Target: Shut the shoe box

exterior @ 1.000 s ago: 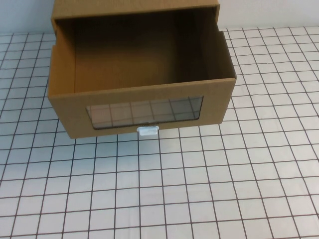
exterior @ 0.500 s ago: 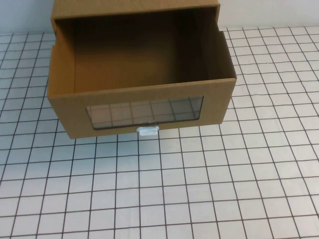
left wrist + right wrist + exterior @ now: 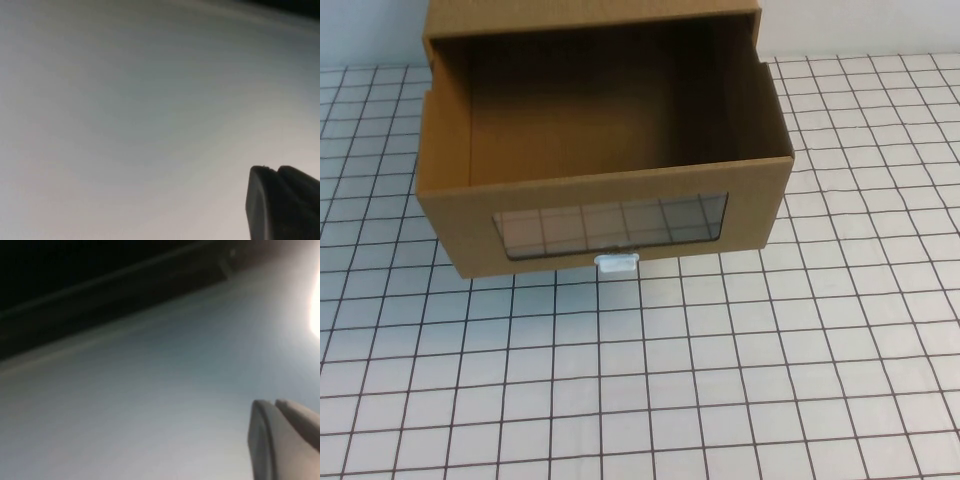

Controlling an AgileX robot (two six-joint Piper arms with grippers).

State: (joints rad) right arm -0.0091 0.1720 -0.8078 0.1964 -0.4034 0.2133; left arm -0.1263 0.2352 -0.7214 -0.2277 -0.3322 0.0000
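Note:
The shoe box (image 3: 605, 215) is a brown cardboard drawer-style box at the back middle of the gridded table. Its drawer is pulled out toward me and its inside is empty. Its front has a clear window (image 3: 610, 226) with a small white pull tab (image 3: 617, 262) below it. The outer sleeve (image 3: 590, 12) shows at the top edge. Neither gripper shows in the high view. My left gripper (image 3: 274, 169) shows only in the left wrist view, fingertips together, against a blank pale surface. My right gripper (image 3: 274, 402) shows only in the right wrist view, fingertips together and empty.
The white table with a black grid (image 3: 720, 380) spreads in front of and beside the box. A pale wall (image 3: 860, 25) rises behind it. The right wrist view shows a dark band (image 3: 100, 285) above a pale surface.

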